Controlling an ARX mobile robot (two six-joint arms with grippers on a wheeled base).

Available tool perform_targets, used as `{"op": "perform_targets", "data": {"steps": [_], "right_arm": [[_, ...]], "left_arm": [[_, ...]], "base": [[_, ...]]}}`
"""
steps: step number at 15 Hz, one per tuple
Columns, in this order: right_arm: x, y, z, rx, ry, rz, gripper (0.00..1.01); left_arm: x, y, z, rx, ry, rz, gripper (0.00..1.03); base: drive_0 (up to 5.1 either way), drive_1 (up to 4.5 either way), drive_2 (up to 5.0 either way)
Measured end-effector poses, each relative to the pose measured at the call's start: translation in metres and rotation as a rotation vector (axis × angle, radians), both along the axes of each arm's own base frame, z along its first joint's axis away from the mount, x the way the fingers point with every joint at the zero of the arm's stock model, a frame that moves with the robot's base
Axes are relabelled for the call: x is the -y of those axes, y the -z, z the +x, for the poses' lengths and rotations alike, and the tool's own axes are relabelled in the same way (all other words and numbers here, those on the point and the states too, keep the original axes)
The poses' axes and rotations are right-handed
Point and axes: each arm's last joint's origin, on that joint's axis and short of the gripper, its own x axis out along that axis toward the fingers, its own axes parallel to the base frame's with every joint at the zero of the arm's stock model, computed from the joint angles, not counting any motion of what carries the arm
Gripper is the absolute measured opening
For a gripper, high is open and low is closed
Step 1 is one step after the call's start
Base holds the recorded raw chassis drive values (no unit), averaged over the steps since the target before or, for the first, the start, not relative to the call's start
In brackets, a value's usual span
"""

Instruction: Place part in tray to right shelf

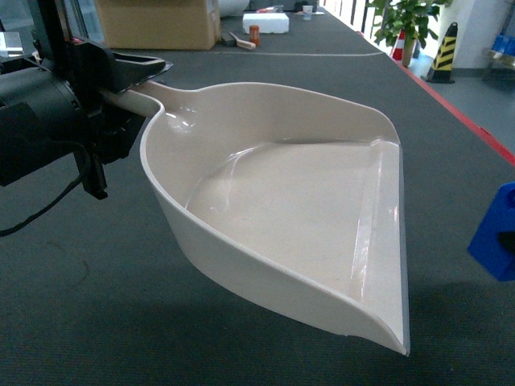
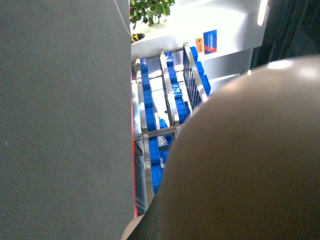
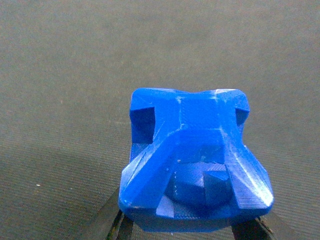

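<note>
Your tray (image 1: pixel 306 209) fills the head view, its handle clenched by the left gripper (image 1: pixel 121 84) at ten o'clock; the part (image 3: pixel 195 160), at three o'clock, sits grasped in the right gripper (image 3: pixel 187 231).

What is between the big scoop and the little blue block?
Nothing: in the head view only bare dark table top separates the tray from the part.

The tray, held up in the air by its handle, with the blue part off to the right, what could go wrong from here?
1. The left tool grips the tray only by its handle, and it tilts, open lip lowest; a dropped part might slide out.
2. The part is at the head view's right edge, apart from the tray, so its release could miss.
3. The right tool shows only as dark tips under the part in the wrist view; the grip may be shallow.
</note>
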Motion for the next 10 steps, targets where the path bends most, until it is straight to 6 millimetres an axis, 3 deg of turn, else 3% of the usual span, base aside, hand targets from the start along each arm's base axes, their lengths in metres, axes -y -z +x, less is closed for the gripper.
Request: {"op": "perform_targets", "data": {"steps": [3, 5, 6, 7, 10], "right_arm": [[-0.010, -0.074, -0.024, 0.198, -0.059, 0.023, 0.46], [-0.041, -0.131, -0.029, 0.410, -0.171, 0.081, 0.46], [-0.057, -0.144, -0.025, 0.441, -0.217, 0.120, 0.46], [-0.079, -0.146, -0.018, 0.435, -0.261, 0.162, 0.46], [-0.152, -0.112, 0.011, 0.239, -0.378, 0.268, 0.46]], "left_arm": [[0.000, 0.000, 0.000, 0.000, 0.000, 0.000, 0.13], [0.000, 0.000, 0.000, 0.000, 0.002, 0.000, 0.13], [0.000, 0.000, 0.000, 0.000, 0.002, 0.000, 0.13], [0.000, 0.000, 0.000, 0.000, 0.000, 0.000, 0.13], [0.000, 0.000, 0.000, 0.000, 0.001, 0.000, 0.13]], "base": [[0.0, 0.00, 0.0], [0.0, 0.00, 0.0], [0.0, 0.00, 0.0], [0.0, 0.00, 0.0], [0.0, 0.00, 0.0]]}}
